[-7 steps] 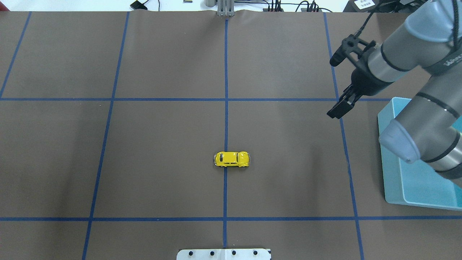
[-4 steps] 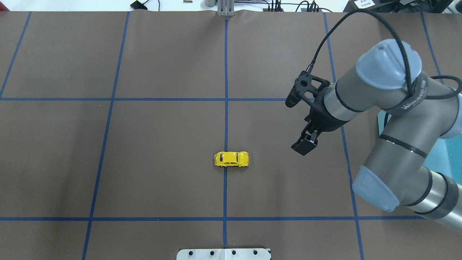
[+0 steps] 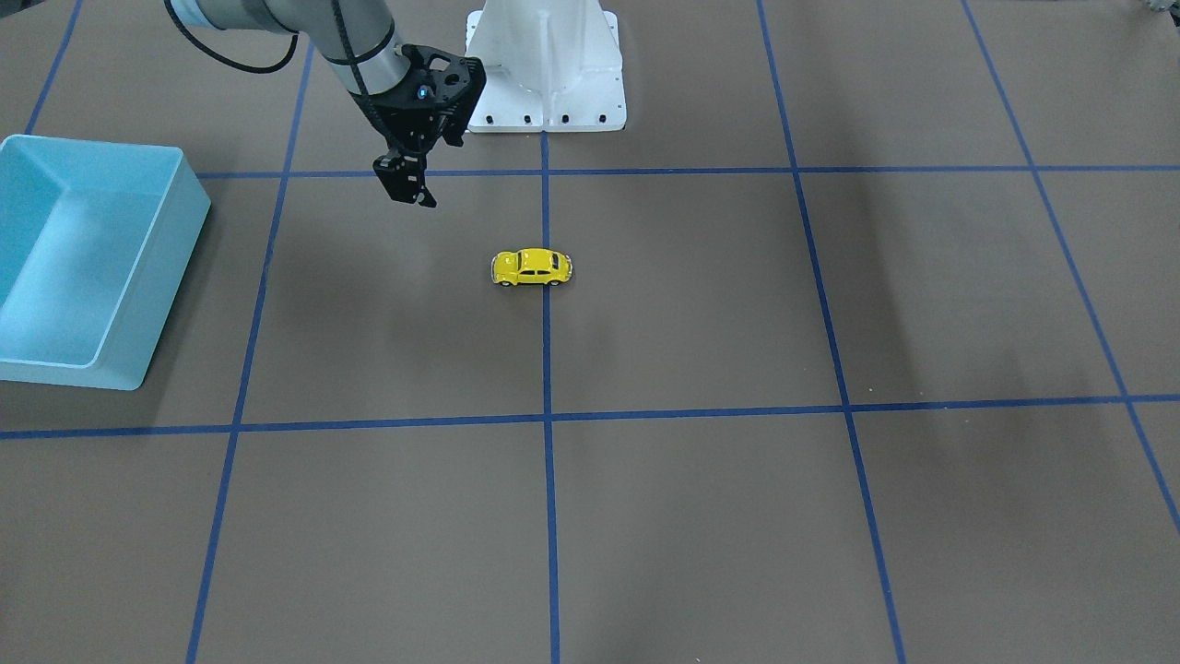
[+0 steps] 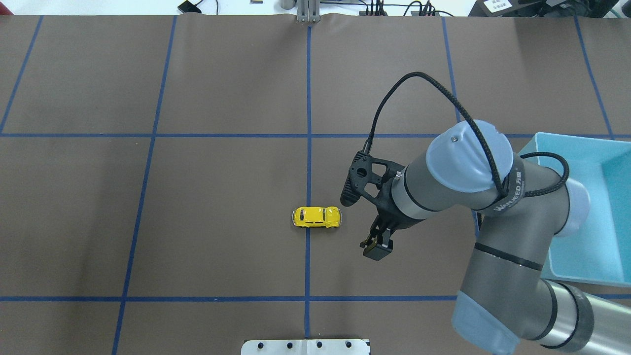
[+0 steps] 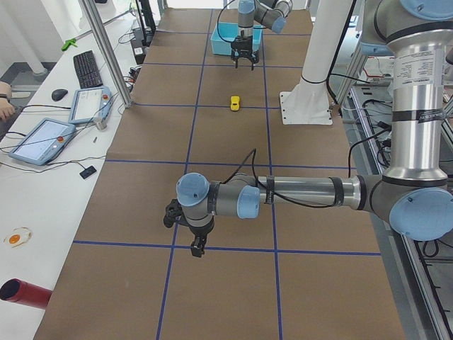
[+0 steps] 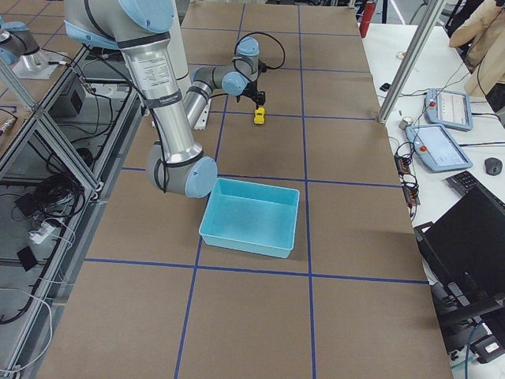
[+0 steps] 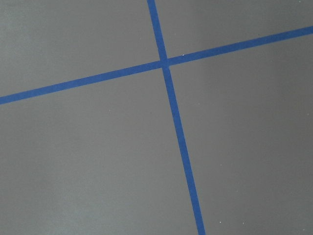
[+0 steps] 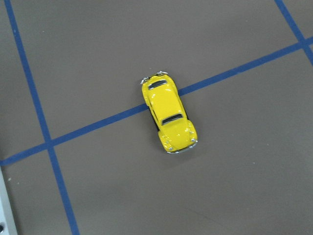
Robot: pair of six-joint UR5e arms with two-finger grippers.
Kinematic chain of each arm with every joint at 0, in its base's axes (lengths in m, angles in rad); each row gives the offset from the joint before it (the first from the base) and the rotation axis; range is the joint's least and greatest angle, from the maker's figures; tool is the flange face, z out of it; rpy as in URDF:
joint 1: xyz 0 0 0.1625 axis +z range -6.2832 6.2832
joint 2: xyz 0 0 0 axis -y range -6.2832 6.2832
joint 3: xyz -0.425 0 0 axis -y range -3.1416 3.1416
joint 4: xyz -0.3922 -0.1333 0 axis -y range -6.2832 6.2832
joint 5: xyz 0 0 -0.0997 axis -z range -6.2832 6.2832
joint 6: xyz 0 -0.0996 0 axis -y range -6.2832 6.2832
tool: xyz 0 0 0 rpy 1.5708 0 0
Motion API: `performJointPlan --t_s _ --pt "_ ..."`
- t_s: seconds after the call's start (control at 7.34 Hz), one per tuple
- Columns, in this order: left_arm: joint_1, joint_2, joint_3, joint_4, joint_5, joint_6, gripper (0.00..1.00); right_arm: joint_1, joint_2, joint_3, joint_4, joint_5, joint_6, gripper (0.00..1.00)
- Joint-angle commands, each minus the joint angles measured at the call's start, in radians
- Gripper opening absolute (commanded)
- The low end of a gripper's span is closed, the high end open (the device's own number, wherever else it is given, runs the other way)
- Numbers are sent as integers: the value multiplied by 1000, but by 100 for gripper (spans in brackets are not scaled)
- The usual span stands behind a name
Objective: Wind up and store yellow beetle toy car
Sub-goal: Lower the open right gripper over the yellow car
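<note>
The yellow toy car (image 4: 316,217) sits on its wheels in the middle of the counter (image 4: 222,197), straddling a blue tape line (image 4: 308,123), untouched. The right gripper (image 4: 377,249) hangs just beside it, off the car's nose end and above the counter. Its fingers have nothing between them, though the gap is hard to read, so I cannot tell how far apart they are. The left gripper (image 5: 197,248) shows only in the side view, far from the action, so I cannot tell whether it is released or clenched.

The step in hand looks like the approach to grasp. To do it well, the right gripper should centre over the roof, as the wrist camera does not have the car (image 8: 168,112) quite centred. It should have the fingers wide while descending and close across the narrow body, not nose to tail. Grip low on the flanks; the rounded shell could squirt out. The blue bin (image 4: 591,207) waits on the right.
</note>
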Motion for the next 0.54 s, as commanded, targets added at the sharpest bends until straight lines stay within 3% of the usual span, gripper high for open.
performJointPlan --t_s 0.0,0.41 --pt "-1 0 3 -1 0 1 100 -118 69 -58 -1 -112 -35 100" --pt "0 -3 14 -1 0 -7 100 -143 168 -185 1 -193 -186 100"
